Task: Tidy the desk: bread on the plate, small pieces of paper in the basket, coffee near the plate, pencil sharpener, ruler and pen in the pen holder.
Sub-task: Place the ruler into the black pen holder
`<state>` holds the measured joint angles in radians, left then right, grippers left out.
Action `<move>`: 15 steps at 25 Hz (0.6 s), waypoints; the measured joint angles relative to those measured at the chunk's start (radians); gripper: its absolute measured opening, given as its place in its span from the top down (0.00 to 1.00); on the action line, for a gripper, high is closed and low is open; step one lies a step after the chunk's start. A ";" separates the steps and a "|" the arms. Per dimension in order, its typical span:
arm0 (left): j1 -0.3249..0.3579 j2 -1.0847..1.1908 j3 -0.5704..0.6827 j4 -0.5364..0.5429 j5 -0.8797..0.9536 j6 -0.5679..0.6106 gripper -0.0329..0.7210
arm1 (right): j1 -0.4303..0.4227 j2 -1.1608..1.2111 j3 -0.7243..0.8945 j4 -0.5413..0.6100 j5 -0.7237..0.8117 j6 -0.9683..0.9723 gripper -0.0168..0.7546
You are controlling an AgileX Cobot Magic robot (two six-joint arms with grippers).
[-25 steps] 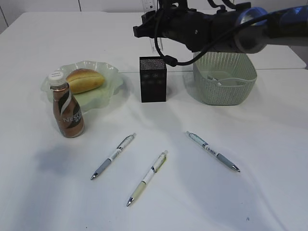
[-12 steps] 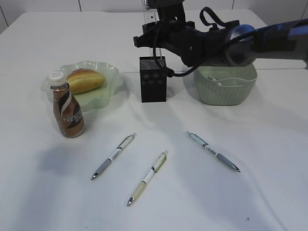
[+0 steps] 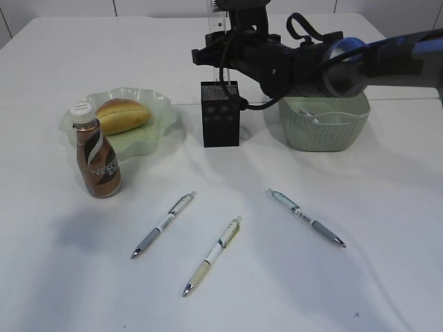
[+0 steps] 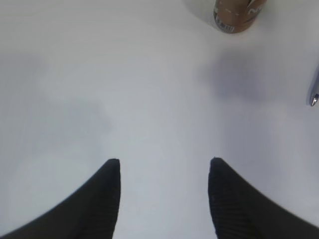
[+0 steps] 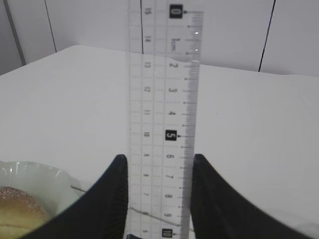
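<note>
My right end effector (image 5: 155, 164) grips the clear plastic ruler (image 5: 162, 114) upright, now lowered directly above the black mesh pen holder (image 3: 220, 114); release is next. Left end effector (image 4: 163, 172) hangs open, empty.

A plain white bench (image 3: 387, 277) carries everything. At its left stands a coffee bottle (image 3: 97, 153), just in front of a pale green wavy-rimmed plate (image 3: 160, 119). A black perforated pen holder (image 3: 220, 119) stands near the middle, with a light green woven basket (image 3: 325, 128) to its right. Toward the near edge lie three pens, well apart: a left pen (image 3: 163, 224), a middle pen (image 3: 212, 255) and a right pen (image 3: 305, 217).
</note>
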<state>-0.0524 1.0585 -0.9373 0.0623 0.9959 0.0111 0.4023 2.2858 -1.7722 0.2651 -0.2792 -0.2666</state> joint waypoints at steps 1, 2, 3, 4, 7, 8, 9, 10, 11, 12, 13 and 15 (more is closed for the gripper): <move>0.000 0.000 0.000 0.000 0.000 0.000 0.43 | 0.000 0.000 0.000 0.000 0.000 0.000 0.60; 0.000 0.000 0.000 0.000 0.000 0.000 0.43 | 0.000 0.000 0.000 0.000 -0.003 0.002 0.60; 0.000 0.000 0.000 -0.002 0.000 0.000 0.43 | 0.000 0.002 0.000 0.002 -0.011 0.002 0.60; 0.000 0.000 0.000 -0.002 0.000 0.000 0.43 | 0.000 0.004 0.000 0.002 -0.013 0.004 0.60; 0.000 0.000 0.000 -0.004 0.000 0.000 0.43 | 0.000 0.019 0.000 0.002 -0.021 0.008 0.60; 0.000 0.000 0.000 -0.004 0.000 0.000 0.43 | 0.000 0.025 0.000 0.002 -0.021 0.011 0.60; 0.000 0.000 0.000 -0.004 0.000 0.000 0.43 | 0.000 0.032 0.000 0.002 -0.021 0.015 0.60; 0.000 0.000 0.000 -0.004 0.000 0.000 0.43 | 0.000 0.034 0.000 0.002 -0.021 0.019 0.60; 0.000 0.000 0.000 -0.004 0.000 0.000 0.43 | 0.000 0.034 0.000 0.002 -0.021 0.021 0.60; 0.000 0.000 0.000 -0.004 0.000 0.000 0.43 | 0.000 0.034 0.000 0.002 -0.021 0.021 0.60; 0.000 0.000 0.000 -0.004 0.000 0.000 0.43 | 0.000 0.034 0.000 0.000 -0.021 0.021 0.60; 0.000 0.000 0.000 -0.004 0.000 0.000 0.43 | 0.000 0.034 0.000 0.000 -0.017 0.023 0.60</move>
<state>-0.0524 1.0585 -0.9373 0.0585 0.9959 0.0111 0.4023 2.3196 -1.7722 0.2651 -0.2962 -0.2441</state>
